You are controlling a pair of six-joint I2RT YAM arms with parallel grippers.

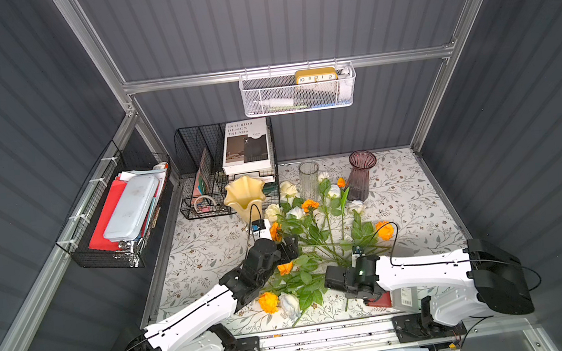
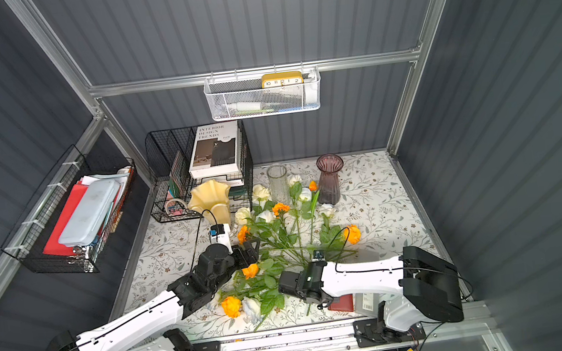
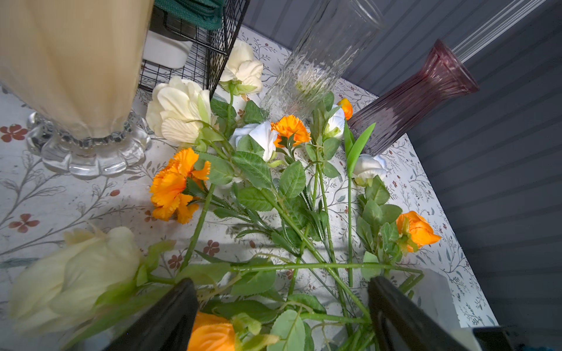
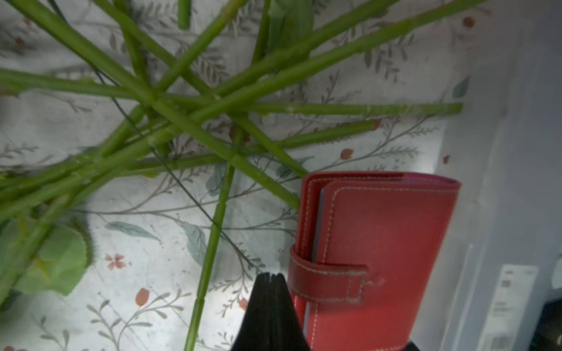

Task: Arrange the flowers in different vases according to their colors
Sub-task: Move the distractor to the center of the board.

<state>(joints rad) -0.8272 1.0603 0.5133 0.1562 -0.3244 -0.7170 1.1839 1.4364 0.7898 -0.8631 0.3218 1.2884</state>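
Left pincer (image 3: 278, 284) + right pincer (image 4: 270, 279) = 2 | vases (image 1: 244, 195) (image 1: 309, 180) (image 1: 361, 178) 3 | orange blooms (image 1: 276, 231) (image 1: 310, 204) (image 1: 341, 182) (image 1: 385, 231) (image 1: 285, 267) (image 1: 268, 302) 6

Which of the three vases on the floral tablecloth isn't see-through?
The pale yellow vase with the wavy ruffled rim, leftmost, beside the black wire organiser. You can see through the clear glass cylinder vase and the ribbed smoky purple glass vase.

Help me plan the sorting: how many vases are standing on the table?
3. A pale yellow vase stands by the wire rack, a clear glass vase at the back middle, and a purple vase to its right. None appears hidden.
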